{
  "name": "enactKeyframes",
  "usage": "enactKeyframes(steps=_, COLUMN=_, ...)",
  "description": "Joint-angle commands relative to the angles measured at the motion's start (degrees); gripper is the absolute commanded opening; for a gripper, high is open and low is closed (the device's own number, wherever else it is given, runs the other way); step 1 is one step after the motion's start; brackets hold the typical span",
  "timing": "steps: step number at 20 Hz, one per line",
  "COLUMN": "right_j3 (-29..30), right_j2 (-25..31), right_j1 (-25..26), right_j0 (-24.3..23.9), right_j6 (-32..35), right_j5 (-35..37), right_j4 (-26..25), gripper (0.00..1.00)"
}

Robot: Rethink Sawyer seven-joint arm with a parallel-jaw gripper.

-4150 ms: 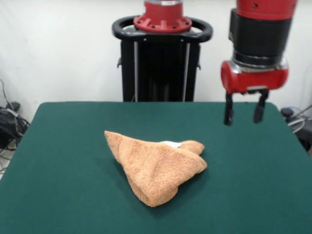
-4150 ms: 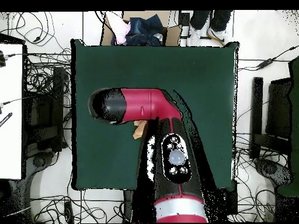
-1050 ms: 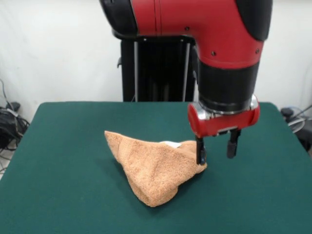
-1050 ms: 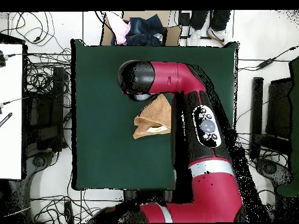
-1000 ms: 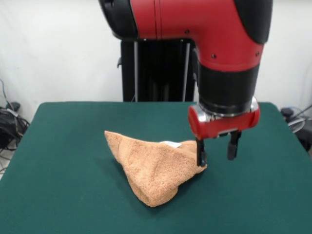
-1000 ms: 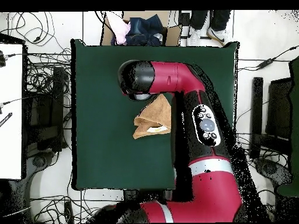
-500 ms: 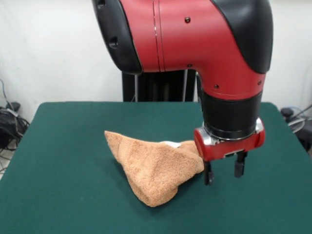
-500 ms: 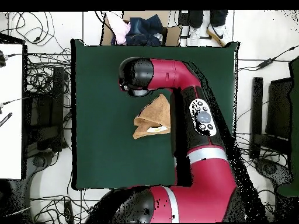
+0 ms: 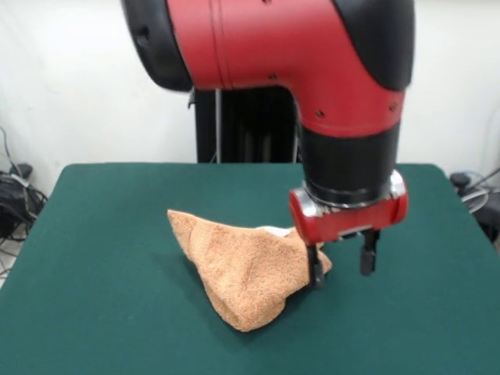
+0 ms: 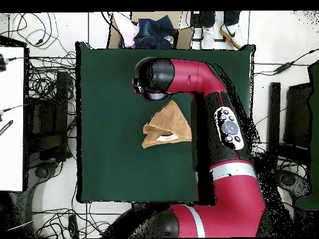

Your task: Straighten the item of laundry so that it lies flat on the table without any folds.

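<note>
The item of laundry (image 9: 246, 269) is an orange-tan towel, folded into a rough triangle on the green table (image 9: 101, 234). A bit of white tag peeks out at its upper fold. My gripper (image 9: 341, 266) is open and hangs low at the towel's right corner, both fingers in the air clear of the cloth. From overhead, the folded towel (image 10: 167, 126) lies mid-table (image 10: 112, 81), and the arm's head covers the gripper just above the towel's tip.
A cardboard box of clothes (image 10: 148, 31) sits past the table's top edge in the overhead view, beside a person's shoes (image 10: 219, 34). Cables cover the floor on both sides. A black stand (image 9: 248, 125) rises behind the table.
Over the last second the gripper went down and forward past the towel's right corner, then came back a little to the left, still in the air clear of it. The towel has not moved.
</note>
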Motion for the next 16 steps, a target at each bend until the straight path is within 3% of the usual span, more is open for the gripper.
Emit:
enactKeyframes(steps=1, right_j3=4.8, right_j2=2.8, right_j1=-3.6, right_j0=-2.1, right_j6=-7.5, right_j5=7.0, right_j4=-1.0, gripper=1.0)
enactKeyframes(steps=5, right_j3=3.3, right_j2=3.2, right_j1=-2.7, right_j0=-2.7, right_j6=-8.7, right_j5=8.2, right_j4=-1.7, gripper=1.0)
enactKeyframes(steps=16, right_j3=8.7, right_j2=4.2, right_j1=-0.4, right_j0=-4.1, right_j6=-6.7, right_j5=1.4, right_j4=-2.0, gripper=1.0)
